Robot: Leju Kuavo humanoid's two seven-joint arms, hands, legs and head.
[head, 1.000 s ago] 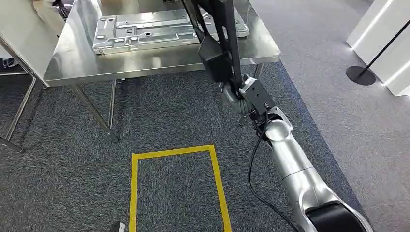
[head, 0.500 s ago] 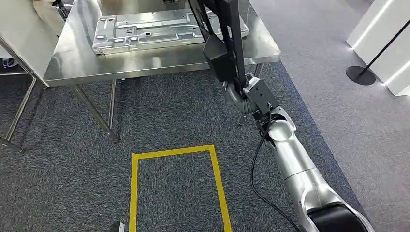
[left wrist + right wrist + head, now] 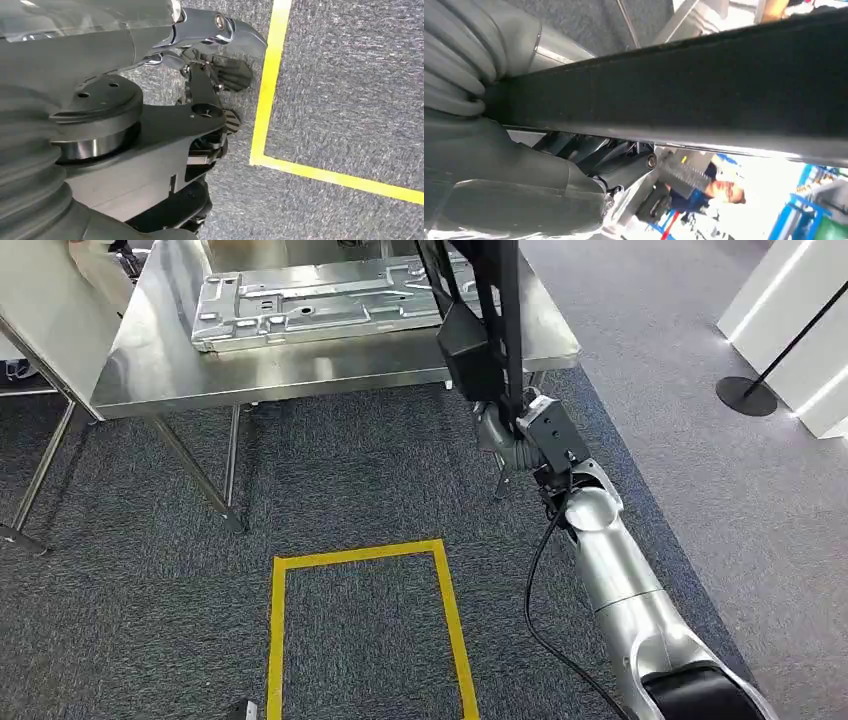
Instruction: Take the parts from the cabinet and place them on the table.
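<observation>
Head view shows you one plate [image 3: 300,302] already on the table [image 3: 160,370], while the right hand [image 3: 497,435] grips a black part [image 3: 490,320] not yet set down; left hand [image 3: 200,125] holds nothing

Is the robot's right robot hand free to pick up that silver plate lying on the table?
Probably not: the right robot hand already grips a long black part, which rises across the table edge beside the silver plate.

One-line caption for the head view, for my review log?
Right hand holds a long black part upright over the steel table's edge, where a stamped metal panel lies.
</observation>
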